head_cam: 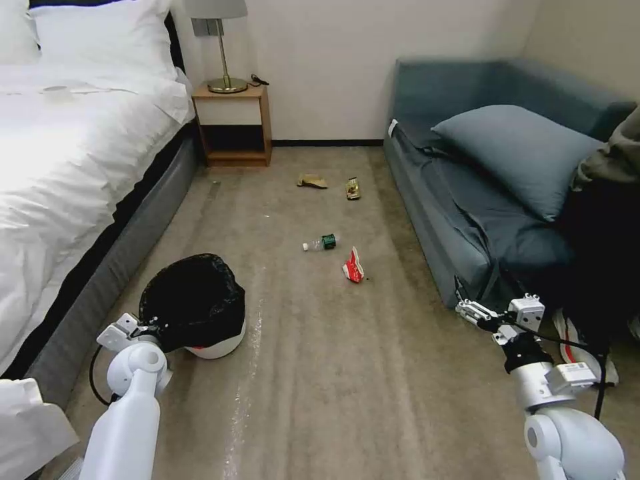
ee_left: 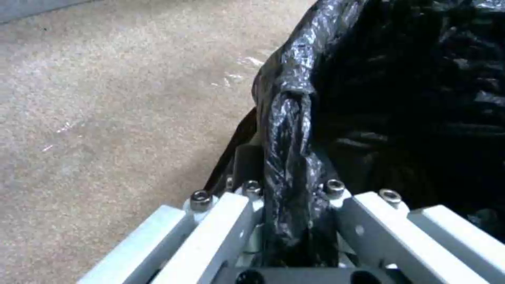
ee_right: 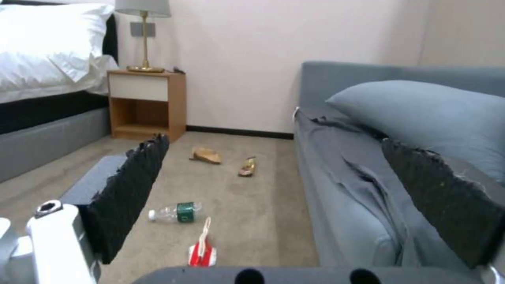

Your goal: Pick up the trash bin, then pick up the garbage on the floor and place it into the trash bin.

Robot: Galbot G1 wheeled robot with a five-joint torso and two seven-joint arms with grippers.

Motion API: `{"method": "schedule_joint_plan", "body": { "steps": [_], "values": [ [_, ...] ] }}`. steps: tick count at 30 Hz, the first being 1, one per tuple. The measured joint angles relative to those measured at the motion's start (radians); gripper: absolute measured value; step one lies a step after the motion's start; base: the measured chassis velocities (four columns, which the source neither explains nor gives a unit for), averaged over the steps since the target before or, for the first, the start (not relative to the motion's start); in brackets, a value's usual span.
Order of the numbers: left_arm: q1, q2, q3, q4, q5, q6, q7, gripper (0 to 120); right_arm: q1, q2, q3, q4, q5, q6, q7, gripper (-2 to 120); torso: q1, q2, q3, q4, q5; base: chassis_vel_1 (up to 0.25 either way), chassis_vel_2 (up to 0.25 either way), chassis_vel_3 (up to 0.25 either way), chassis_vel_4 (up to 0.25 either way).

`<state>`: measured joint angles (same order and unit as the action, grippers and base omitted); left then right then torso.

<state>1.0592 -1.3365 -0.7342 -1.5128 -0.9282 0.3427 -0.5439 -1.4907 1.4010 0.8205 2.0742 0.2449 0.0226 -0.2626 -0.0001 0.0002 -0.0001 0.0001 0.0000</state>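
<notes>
The trash bin (head_cam: 200,313), white with a black bag over its rim, is on the floor (head_cam: 320,373) beside the bed. My left gripper (head_cam: 142,328) is shut on its near rim; the left wrist view shows the bag fold (ee_left: 287,150) pinched between the fingers (ee_left: 231,213). The garbage lies farther out on the carpet: a clear bottle (head_cam: 321,243) (ee_right: 176,212), a red-and-white wrapper (head_cam: 353,265) (ee_right: 202,247), a brown-gold wrapper (head_cam: 352,189) (ee_right: 247,167) and a tan paper scrap (head_cam: 311,181) (ee_right: 206,155). My right gripper (head_cam: 469,309) hangs open by the sofa's corner, its pads (ee_right: 131,189) wide apart.
A white bed (head_cam: 67,167) runs along the left and a blue-grey sofa (head_cam: 460,227) with a pillow along the right. A wooden nightstand (head_cam: 233,127) with a lamp stands at the back wall. A shoe (head_cam: 567,330) lies near my right arm. Open carpet runs between bed and sofa.
</notes>
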Motion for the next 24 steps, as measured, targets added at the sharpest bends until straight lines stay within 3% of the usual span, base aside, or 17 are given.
{"method": "schedule_joint_plan", "body": {
  "steps": [7,13,14,17,20,21,24],
  "values": [
    [0.021,0.004,-0.008,-0.023,0.02,0.014,0.029,4,0.0,-0.001,0.0,-0.007,0.0,0.007,0.004,100,0.0,0.0,0.0,-0.0002,-0.0009,0.0,0.0,0.0,0.0],
    [0.061,0.011,-0.042,-0.167,0.14,0.062,0.127,4,0.009,0.002,-0.002,-0.019,-0.005,0.016,0.009,100,0.0,0.0,0.0,-0.0001,-0.0006,0.0,0.0,0.0,0.0],
    [0.061,0.011,-0.042,-0.167,0.14,0.062,0.127,4,0.009,0.002,-0.002,-0.019,-0.005,0.016,0.009,100,0.0,0.0,0.0,-0.0001,-0.0006,0.0,0.0,0.0,0.0],
    [0.075,0.02,-0.06,-0.302,0.182,0.128,0.138,4,0.012,0.003,-0.004,-0.021,-0.006,0.016,0.014,100,0.0,0.0,0.0,-0.0003,0.0,0.0,0.0,0.0,0.0],
    [0.084,0.024,-0.063,-0.347,0.202,0.152,0.14,4,0.013,0.003,-0.004,-0.023,-0.006,0.016,0.017,100,0.0,0.0,0.0,-0.0003,0.0001,0.0,0.0,0.0,0.0],
    [0.103,0.025,-0.064,-0.413,0.241,0.176,0.149,4,0.014,0.004,-0.004,-0.027,-0.007,0.021,0.021,100,0.0,0.0,0.0,0.0,0.0001,0.0,0.0,0.0,0.0],
    [0.121,0.021,-0.059,-0.462,0.271,0.18,0.162,4,0.015,0.006,-0.005,-0.031,-0.009,0.026,0.025,100,0.0,0.0,0.0,-0.0001,0.0,0.0,0.0,0.0,0.0]
  ]
}}
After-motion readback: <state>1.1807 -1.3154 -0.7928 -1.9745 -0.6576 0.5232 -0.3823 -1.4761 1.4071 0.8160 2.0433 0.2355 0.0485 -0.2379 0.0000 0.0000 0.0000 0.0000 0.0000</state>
